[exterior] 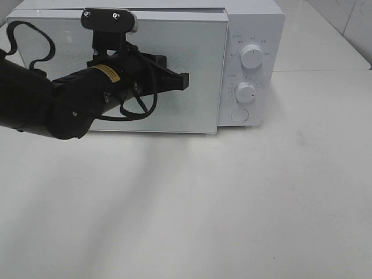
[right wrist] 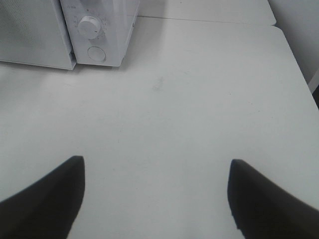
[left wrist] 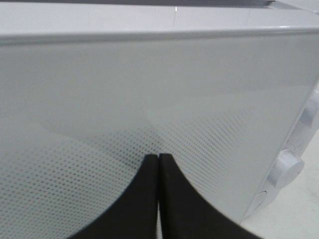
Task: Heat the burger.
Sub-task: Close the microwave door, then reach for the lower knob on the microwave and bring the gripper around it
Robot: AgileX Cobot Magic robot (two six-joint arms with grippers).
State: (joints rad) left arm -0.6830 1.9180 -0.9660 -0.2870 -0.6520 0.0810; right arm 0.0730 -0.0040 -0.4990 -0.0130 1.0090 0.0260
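My right pincer [right wrist: 157, 162] hangs released. Its two dark fingers [right wrist: 50, 194] are spread wide toward the lower corners of the right wrist view, holding nothing and touching nothing. Between them lies only the white table [right wrist: 189, 99]. Farther off, in the upper left of that view, stands the white microwave [right wrist: 107, 30].

My left pincer [exterior: 186, 81] is clenched. In the left wrist view its fingers [left wrist: 144, 199] meet flat along their length with nothing gripped between them. In the upper middle of the exterior high view their tips point at the microwave's slightly open door [exterior: 192, 113]. They are so close to its dotted glass that I cannot tell whether they touch it. To the right of the door are two knobs [exterior: 251, 56] and a round button [exterior: 239, 115].

The burger shows in no view, so I cannot tell where it is.
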